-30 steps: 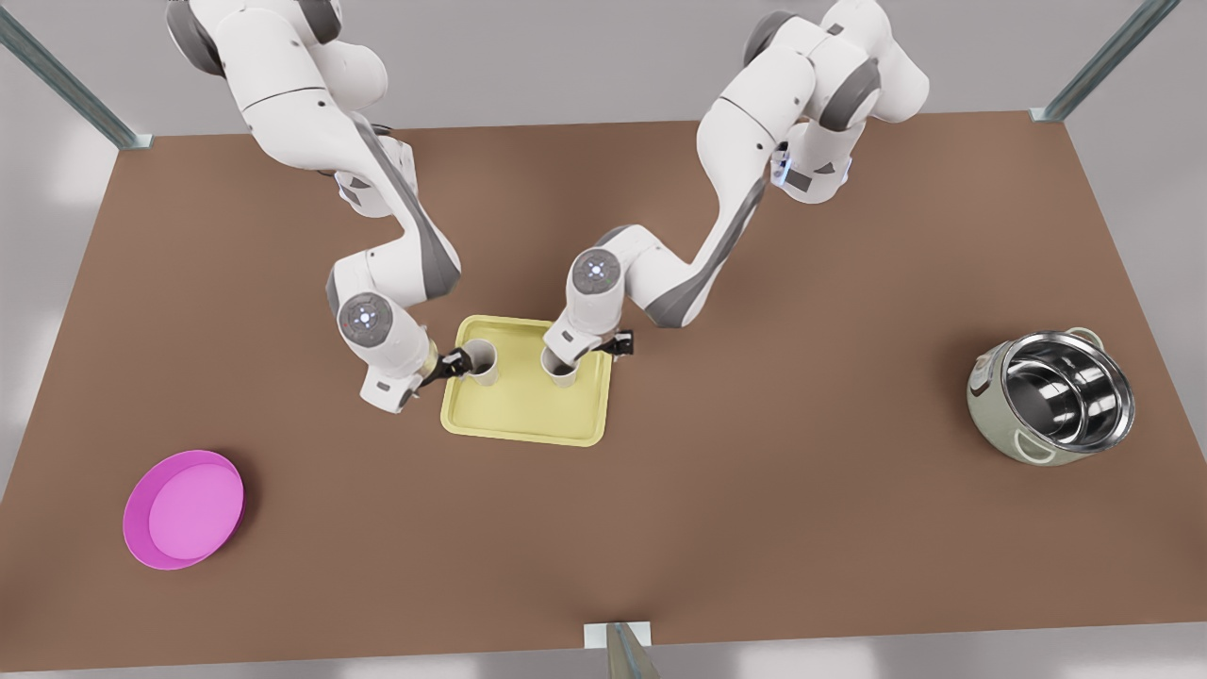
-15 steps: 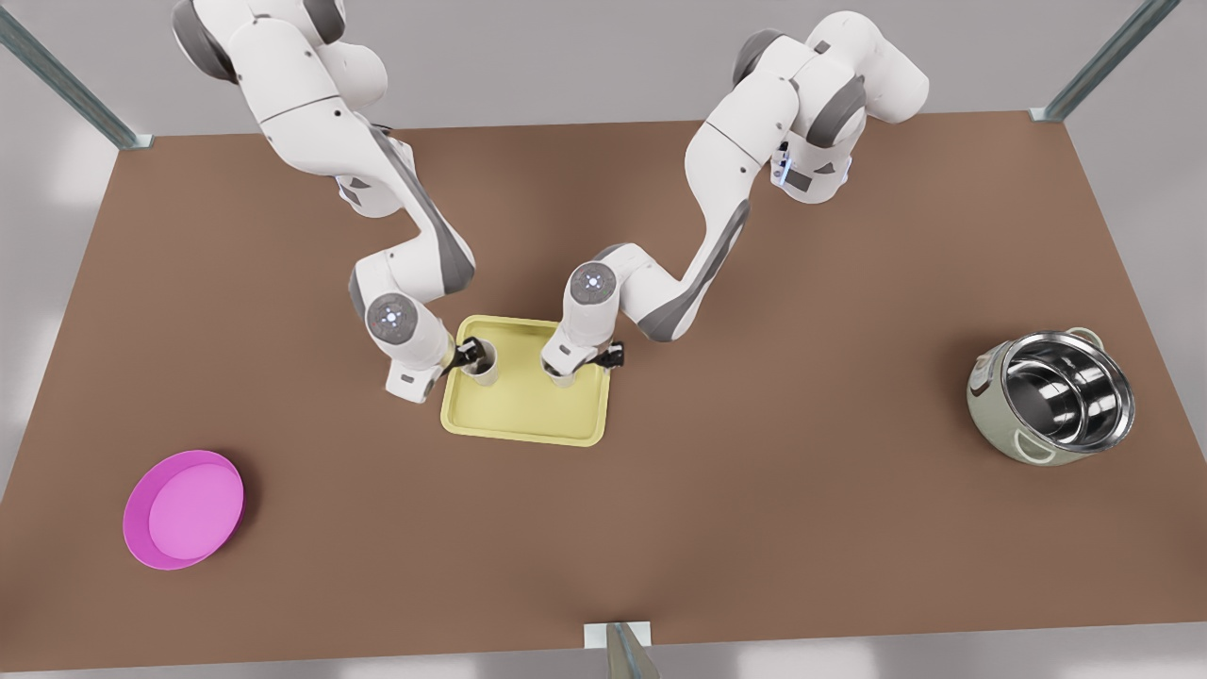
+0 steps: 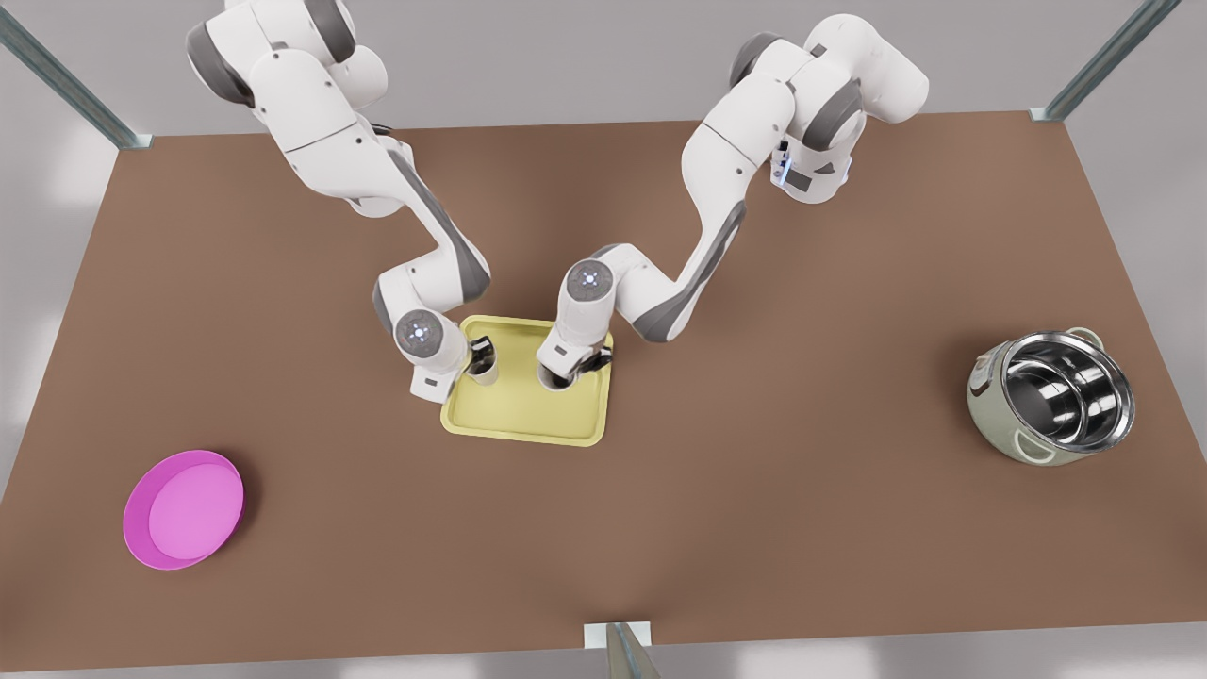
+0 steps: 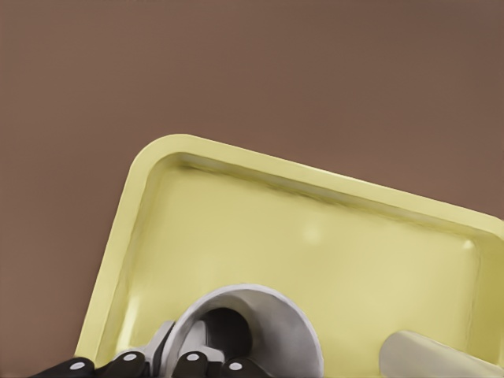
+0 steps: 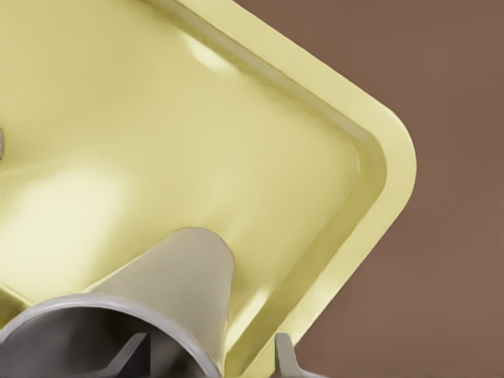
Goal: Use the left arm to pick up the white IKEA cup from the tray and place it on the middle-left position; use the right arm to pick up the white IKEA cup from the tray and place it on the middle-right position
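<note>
Soft, even light falls from overhead across the brown table (image 3: 849, 490), bright without being harsh. Shadows are faint and blurred: a dim smudge lies under the pink plate (image 3: 184, 509) toward its 3 o'clock edge, another beside the steel pot (image 3: 1051, 396) at 9 o'clock, and a broad pale darkening sits on the wood around the yellow tray (image 3: 524, 415). The pot's polished inside throws sharp white glints. In the wrist views the tray floor carries milky highlights, and the near cup rim (image 5: 118, 315) looks soft and smeared. Straight lines stay straight toward the edges of the front view.
</note>
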